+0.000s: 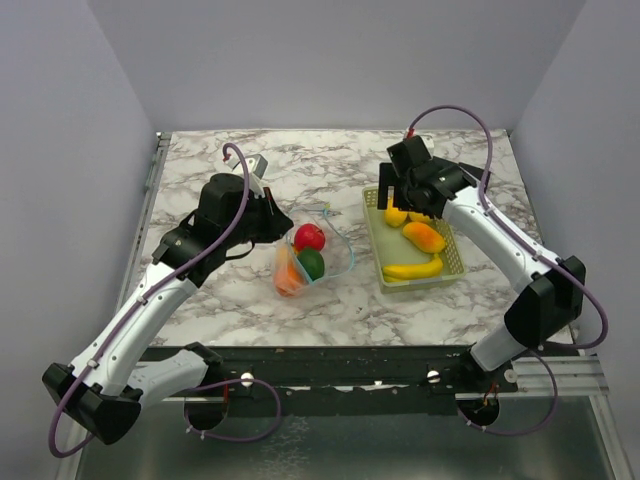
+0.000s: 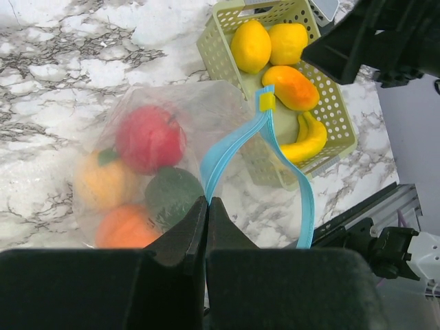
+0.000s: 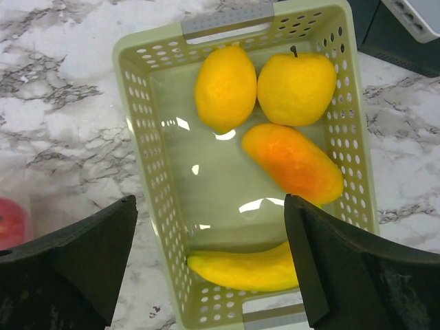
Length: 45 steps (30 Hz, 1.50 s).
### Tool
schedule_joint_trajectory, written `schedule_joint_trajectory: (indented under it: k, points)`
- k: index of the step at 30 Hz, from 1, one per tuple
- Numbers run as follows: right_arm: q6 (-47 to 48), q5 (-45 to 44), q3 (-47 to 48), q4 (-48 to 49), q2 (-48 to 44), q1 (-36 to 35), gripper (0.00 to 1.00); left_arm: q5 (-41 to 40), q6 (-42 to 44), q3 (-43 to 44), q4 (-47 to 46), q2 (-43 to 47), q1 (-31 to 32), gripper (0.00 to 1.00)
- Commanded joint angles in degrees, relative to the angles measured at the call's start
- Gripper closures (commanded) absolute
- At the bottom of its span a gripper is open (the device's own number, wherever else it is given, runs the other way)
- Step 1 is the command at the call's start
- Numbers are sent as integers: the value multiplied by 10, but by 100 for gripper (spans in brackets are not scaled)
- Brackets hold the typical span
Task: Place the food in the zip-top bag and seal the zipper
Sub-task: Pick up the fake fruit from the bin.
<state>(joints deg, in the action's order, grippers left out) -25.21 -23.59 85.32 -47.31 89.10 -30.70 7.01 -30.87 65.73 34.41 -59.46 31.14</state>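
Fingers (image 2: pixel 180 237) of the left gripper (image 2: pixel 207 201) clamp the zipper (image 2: pixel 230 148), food (image 2: pixel 148 137) just beyond.

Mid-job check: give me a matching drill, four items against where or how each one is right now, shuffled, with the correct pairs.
1. red fruit
2. banana
3. left gripper
4. right gripper

A. open above the basket
B. inside the zip-top bag
C. lying in the basket
D. shut on the zip-top bag

Pairs: 1-B, 2-C, 3-D, 4-A
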Motion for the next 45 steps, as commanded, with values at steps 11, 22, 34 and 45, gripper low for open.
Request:
schedule_joint_trajectory:
  k: [11, 22, 34, 45]
  points:
    - [-36, 62, 6, 60, 131, 67, 7, -9, 7, 0, -8, 11, -1, 100]
    - [-61, 62, 44, 67, 216, 77, 7, -6, 6, 4, -5, 8, -1, 100]
    - [-87, 64, 53, 102, 264, 97, 8, -11, 8, 6, -2, 3, -1, 100]
    - [-96, 70, 34, 125, 276, 103, 28, -13, 7, 5, -1, 4, -1, 100]
